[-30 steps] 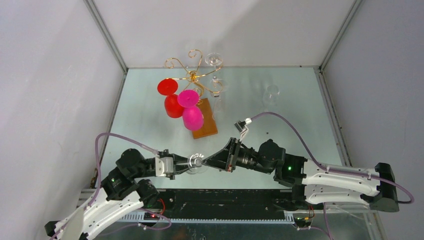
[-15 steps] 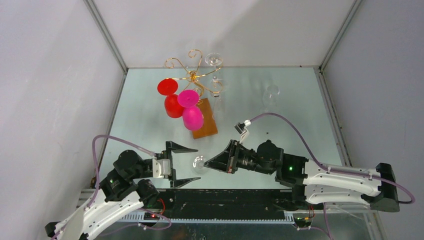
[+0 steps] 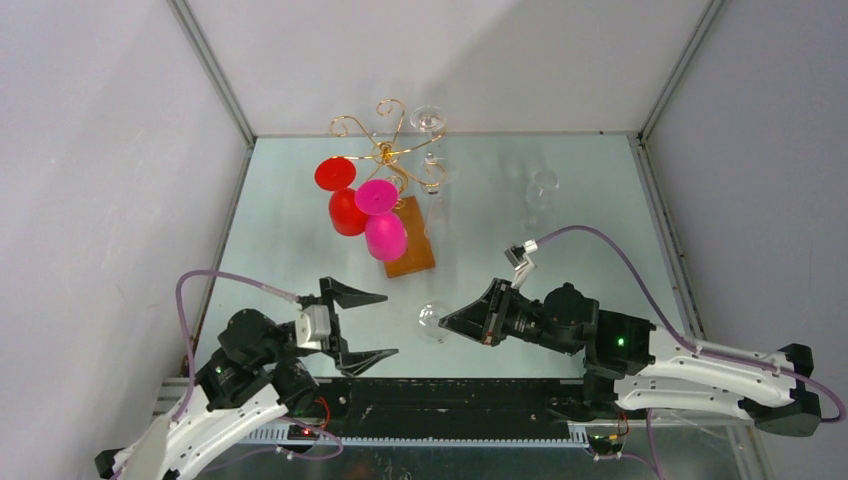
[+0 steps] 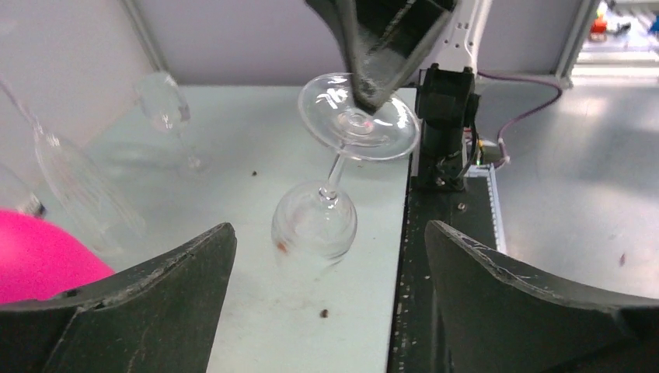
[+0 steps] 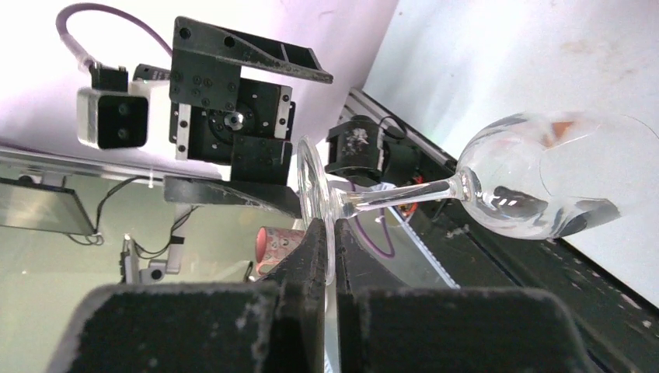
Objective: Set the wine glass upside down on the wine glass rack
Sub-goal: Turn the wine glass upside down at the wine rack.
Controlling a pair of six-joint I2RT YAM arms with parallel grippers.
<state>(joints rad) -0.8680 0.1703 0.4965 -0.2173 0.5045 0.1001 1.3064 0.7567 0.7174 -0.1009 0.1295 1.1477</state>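
The clear wine glass (image 3: 432,322) hangs bowl-down over the table's near edge. My right gripper (image 3: 449,321) is shut on the rim of its round foot (image 5: 315,198), and the bowl (image 5: 544,175) sticks out sideways in the right wrist view. My left gripper (image 3: 389,326) stands wide open a little to the left of the glass and touches nothing. From the left wrist I see the bowl (image 4: 315,225) ahead between the spread fingers. The wine glass rack (image 3: 385,150), gold wire on a brown wooden base (image 3: 412,245), stands at the far middle.
A red glass (image 3: 345,205) and a pink glass (image 3: 383,232) hang upside down from the rack, with clear glasses (image 3: 430,120) on its right side. Another clear glass (image 3: 541,190) stands on the table at the far right. Grey walls close in both sides.
My left gripper has let go of the glass and opened wide. My right gripper has carried the glass a little to the right.
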